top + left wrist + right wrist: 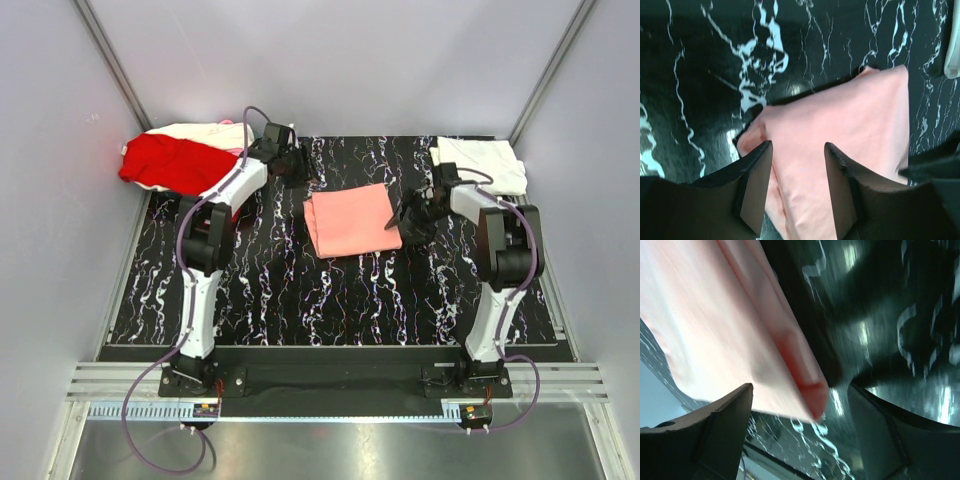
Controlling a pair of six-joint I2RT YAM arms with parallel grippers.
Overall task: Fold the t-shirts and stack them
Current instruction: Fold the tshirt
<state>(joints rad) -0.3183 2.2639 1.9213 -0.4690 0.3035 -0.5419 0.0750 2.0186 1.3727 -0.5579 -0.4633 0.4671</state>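
You have a black table (250,290) veined in white, closed in by plain grey walls (60,200), and the salmon-pink t-shirt (350,220) lies folded flat at its middle, between the two arms. The packet is nearly square, a touch longer left to right, and turned slightly so its right edge slants away from you. The right fingers (408,215) are the nearer pair. They sit just beside that right edge, spread wide and holding nothing, and in the right wrist view the doubled corner of the fold lies in the gap between them, touching neither. The left fingers (298,165) hang off the far-left corner, about half open and also empty. Their wrist view looks down past them onto that corner. So the shirt lies to the left of your right fingers and to the near right of your left ones, and a pinch on the right edge looks like the shorter reach. The folded white t-shirt (485,160) at the far right corner is probably where the stack is growing, and the right arm's own elbow stands close to that path. At the far left, well apart, the red t-shirt (170,165) lies crumpled over paler ones, unfolded.
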